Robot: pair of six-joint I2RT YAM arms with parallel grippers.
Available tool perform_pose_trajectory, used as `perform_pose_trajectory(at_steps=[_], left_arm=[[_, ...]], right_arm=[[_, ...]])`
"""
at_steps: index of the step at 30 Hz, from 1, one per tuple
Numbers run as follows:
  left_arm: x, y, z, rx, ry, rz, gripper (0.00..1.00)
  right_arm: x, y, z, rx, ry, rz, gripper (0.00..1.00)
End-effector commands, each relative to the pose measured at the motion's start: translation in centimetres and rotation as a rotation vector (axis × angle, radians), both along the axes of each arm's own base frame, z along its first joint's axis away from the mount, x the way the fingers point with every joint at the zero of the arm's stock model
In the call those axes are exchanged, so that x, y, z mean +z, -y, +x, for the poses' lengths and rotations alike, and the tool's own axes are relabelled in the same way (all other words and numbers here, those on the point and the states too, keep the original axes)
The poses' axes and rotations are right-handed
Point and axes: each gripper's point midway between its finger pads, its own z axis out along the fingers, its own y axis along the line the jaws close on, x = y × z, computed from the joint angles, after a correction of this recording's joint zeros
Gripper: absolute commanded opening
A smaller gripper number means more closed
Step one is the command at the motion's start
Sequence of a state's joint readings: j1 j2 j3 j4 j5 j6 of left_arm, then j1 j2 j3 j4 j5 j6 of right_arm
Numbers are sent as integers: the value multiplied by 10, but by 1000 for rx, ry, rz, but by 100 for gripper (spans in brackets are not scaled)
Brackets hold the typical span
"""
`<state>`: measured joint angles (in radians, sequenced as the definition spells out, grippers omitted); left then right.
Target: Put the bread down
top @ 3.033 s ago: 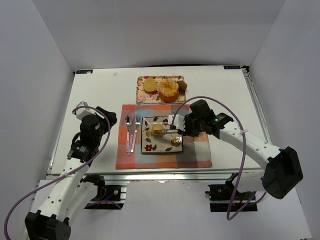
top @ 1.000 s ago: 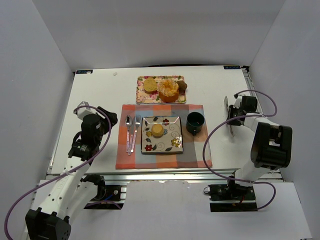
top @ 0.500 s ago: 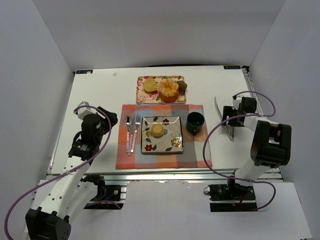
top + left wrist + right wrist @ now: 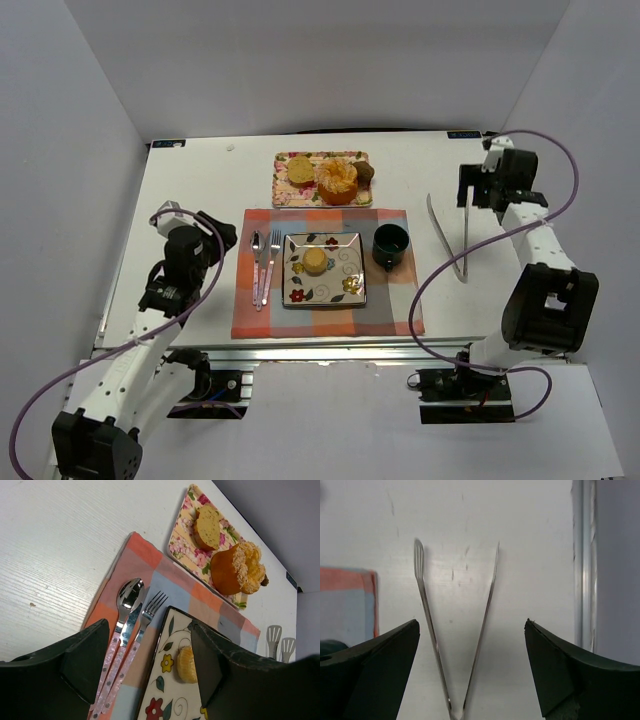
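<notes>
Golden bread (image 4: 315,261): on flowered plate (image 4: 352,264), so likely already served.
Metal tongs (image 4: 456,711): flat on table (image 4: 200,180), unheld, job seemingly done.
Right claw (image 4: 470,630): spread, empty, above tongs.
Left claw (image 4: 148,630): spread, empty.

This is a robotics lab test cell, not a home. A white table (image 4: 190,190) is boxed in by plain grey panels (image 4: 70,150), with an aluminium rail (image 4: 300,352) on its near edge and purple cables (image 4: 576,180) looping about. The meal looks staged: checked placemat (image 4: 395,305), floral plate (image 4: 352,292), the bread (image 4: 315,261), and tongs (image 4: 444,238) at right.
</notes>
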<state>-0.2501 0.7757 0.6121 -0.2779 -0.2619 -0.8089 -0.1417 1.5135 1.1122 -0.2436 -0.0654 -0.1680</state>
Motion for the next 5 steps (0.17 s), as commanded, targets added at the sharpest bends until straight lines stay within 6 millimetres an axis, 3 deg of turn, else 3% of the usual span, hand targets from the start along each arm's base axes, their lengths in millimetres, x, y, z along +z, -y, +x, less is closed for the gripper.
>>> perform_pose_trajectory(at_steps=[1,5], left_arm=[[14,2,5,-14,37,-3,76],[14,2,6,-16,37,3,76]], right_arm=[[62,-12,23,24,119,-24,89],[90,-60,28,172,172,37,89]])
